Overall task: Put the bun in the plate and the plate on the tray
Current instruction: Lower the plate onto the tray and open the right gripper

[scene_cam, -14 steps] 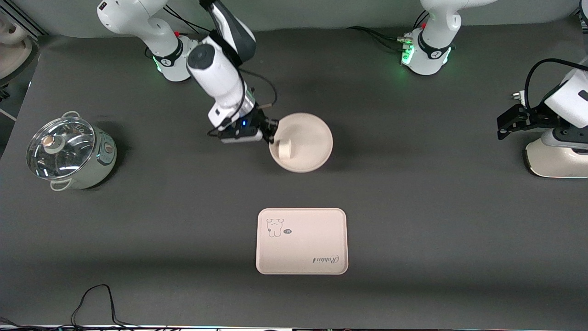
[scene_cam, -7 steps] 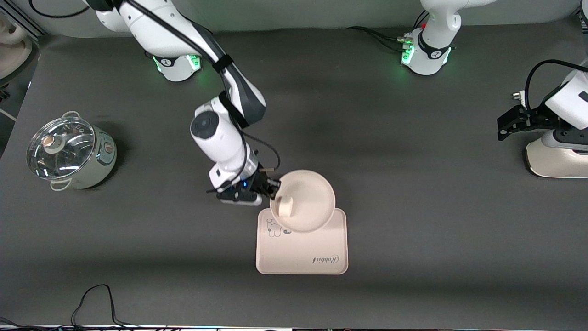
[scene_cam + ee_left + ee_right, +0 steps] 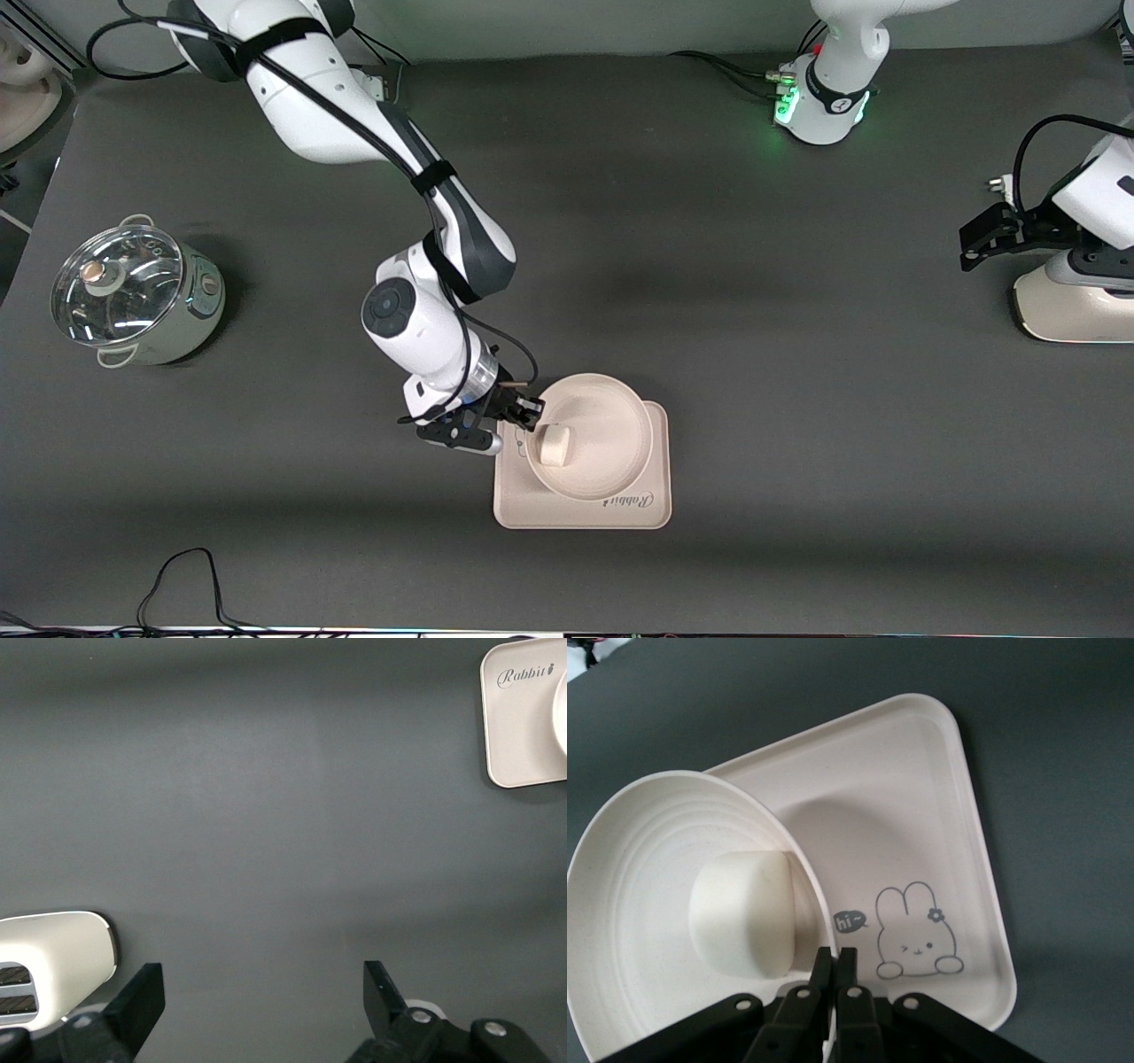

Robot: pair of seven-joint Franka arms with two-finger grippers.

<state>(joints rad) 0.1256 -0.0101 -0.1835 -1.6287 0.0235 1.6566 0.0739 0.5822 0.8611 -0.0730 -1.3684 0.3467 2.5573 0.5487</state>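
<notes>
The cream-white round plate point(image 3: 589, 436) is held over the cream-pink tray point(image 3: 638, 514), covering most of it. The off-white bun point(image 3: 556, 445) lies in the plate by its rim. My right gripper point(image 3: 529, 415) is shut on the plate's rim at the edge toward the right arm's end of the table. The right wrist view shows the bun point(image 3: 742, 912) in the plate point(image 3: 629, 930), the pinched fingers point(image 3: 835, 970), and the tray point(image 3: 921, 815) with its rabbit drawing under them. My left gripper point(image 3: 974, 244) waits open at the left arm's end of the table; its wrist view shows a corner of the tray point(image 3: 518, 718).
A small pot with a glass lid point(image 3: 133, 292) stands at the right arm's end of the table. A white appliance point(image 3: 1072, 306) stands under the left gripper. A black cable point(image 3: 186, 576) lies near the front edge.
My right gripper carried the plate with the bun from the table's middle toward the front camera and over the tray. The left arm has not moved.
</notes>
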